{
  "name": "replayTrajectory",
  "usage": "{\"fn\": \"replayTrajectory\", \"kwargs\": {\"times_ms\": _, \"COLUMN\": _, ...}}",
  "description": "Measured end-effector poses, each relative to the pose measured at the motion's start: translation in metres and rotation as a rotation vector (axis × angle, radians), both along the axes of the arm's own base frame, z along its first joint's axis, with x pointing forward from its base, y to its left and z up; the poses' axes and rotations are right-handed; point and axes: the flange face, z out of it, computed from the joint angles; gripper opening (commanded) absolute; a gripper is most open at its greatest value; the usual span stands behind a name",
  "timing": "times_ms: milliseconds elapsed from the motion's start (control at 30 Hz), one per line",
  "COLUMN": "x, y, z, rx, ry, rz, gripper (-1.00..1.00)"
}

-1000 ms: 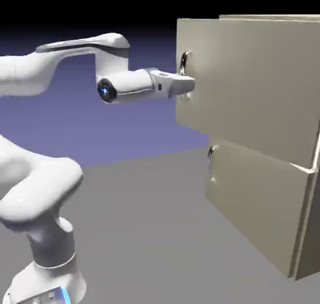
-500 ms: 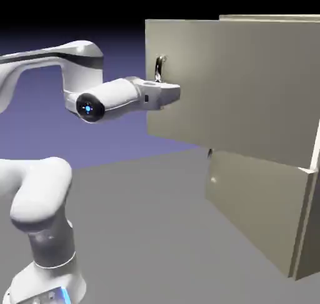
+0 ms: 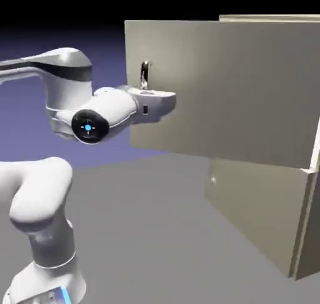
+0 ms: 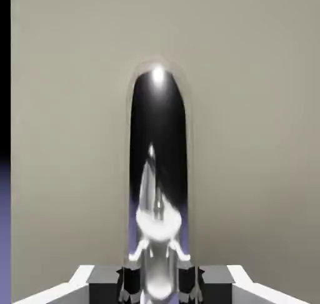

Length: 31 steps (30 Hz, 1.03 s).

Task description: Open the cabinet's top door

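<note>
We see the cabinet (image 3: pixel 253 206) at the exterior view's right, its top door (image 3: pixel 219 90) swung outward, probably light on its hinge, and the gripper (image 4: pixel 160 283) pinching the smooth, perhaps slippery metal handle (image 4: pixel 158 171), where its upright bar seems the best hold.

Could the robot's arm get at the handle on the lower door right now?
Probably not right away: the opened upper door hides that handle from this side, and the fingers are closed on the upper door's own handle. They would likely need to let go first.
</note>
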Motion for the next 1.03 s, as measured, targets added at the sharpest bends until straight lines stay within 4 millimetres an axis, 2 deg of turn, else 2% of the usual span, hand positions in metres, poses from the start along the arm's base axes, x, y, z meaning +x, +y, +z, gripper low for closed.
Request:
{"fn": "replayTrajectory", "kwargs": {"times_ms": 233, "x": -0.016, "y": -0.057, "z": 0.0, "rx": 0.0, "ry": 0.0, "rz": 0.129, "gripper": -1.0}}
{"fn": "replayTrajectory", "kwargs": {"times_ms": 500, "x": -0.027, "y": -0.137, "z": 0.0, "rx": 0.0, "ry": 0.0, "rz": 0.306, "gripper": -1.0}}
{"fn": "replayTrajectory", "kwargs": {"times_ms": 733, "x": -0.024, "y": -0.208, "z": 0.0, "rx": 0.0, "ry": 0.0, "rz": 0.46, "gripper": -1.0}}
{"fn": "replayTrajectory", "kwargs": {"times_ms": 1033, "x": -0.01, "y": -0.277, "z": 0.0, "rx": 0.0, "ry": 0.0, "rz": 0.615, "gripper": -1.0}}
